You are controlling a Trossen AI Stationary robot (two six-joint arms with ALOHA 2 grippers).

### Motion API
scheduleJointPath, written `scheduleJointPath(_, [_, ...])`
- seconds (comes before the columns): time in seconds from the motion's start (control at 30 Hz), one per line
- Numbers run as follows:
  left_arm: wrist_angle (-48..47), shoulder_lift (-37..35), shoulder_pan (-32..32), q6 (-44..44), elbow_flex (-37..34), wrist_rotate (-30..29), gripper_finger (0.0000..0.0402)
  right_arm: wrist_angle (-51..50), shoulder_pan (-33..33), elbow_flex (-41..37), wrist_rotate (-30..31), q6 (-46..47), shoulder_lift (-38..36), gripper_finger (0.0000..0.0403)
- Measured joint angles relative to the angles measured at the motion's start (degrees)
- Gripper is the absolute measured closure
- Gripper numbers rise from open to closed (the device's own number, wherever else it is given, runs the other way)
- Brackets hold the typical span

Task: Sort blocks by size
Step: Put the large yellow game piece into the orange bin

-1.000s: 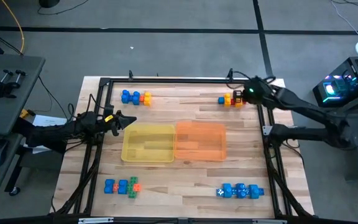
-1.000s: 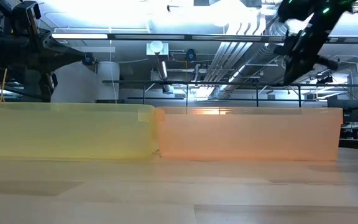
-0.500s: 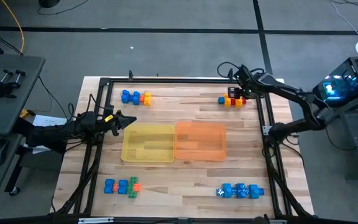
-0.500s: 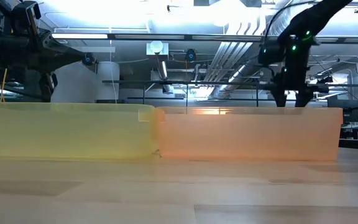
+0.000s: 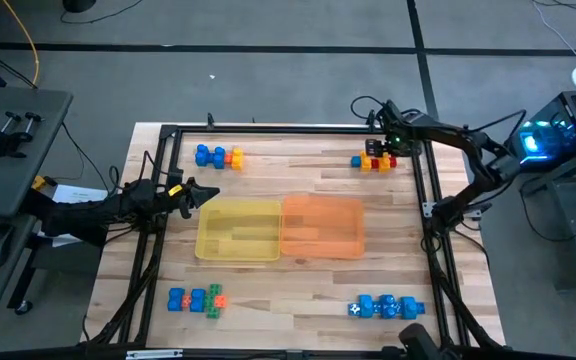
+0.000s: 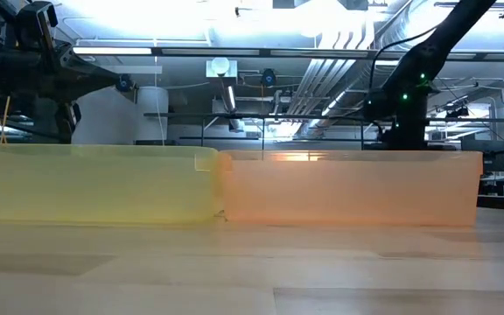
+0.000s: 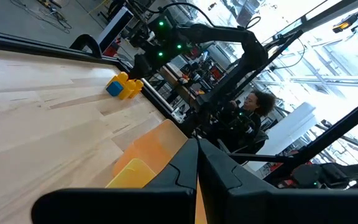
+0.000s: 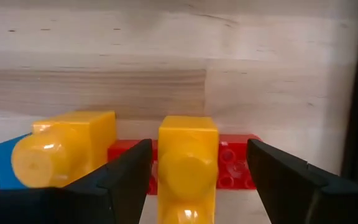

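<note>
Where the wooden table reaches its middle, two translucent trays sit side by side with their long walls touching: a yellow tray on the left and an orange tray on the right. From above, both trays show only their own ridged floors, with no blocks visible inside. In the low view their walls fill the width of the picture, and nothing shows through them.

The blocks lie in four clusters near the table's corners, well apart from the trays. At the far left is a blue and orange cluster. At the far right is a yellow, blue and red cluster. At the near left is a blue, orange and green cluster. At the near right is a mostly blue row.

The right gripper is down at the far right cluster. Its fingers are spread wide on either side of a yellow block, not touching it. Behind that block lies a red block, and beside it another yellow block.

The left gripper waits at the table's left edge, beside the yellow tray, with its fingers pressed together and holding nothing.
</note>
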Motion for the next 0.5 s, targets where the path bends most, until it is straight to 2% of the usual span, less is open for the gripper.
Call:
scheduleJointPath(0.27, [0.0,0.0,0.0,0.0,0.0,0.0,0.0402,0.0,-0.3,0.2,0.1,0.3,1.0,0.0161])
scheduleJointPath(0.37, [0.0,0.0,0.0,0.0,0.0,0.0,0.0402,0.0,-0.3,0.2,0.1,0.2,1.0,0.0194])
scheduleJointPath(0.5, [0.0,0.0,0.0,0.0,0.0,0.0,0.0401,-0.5,-0.3,0.2,0.1,0.2,1.0,0.0257])
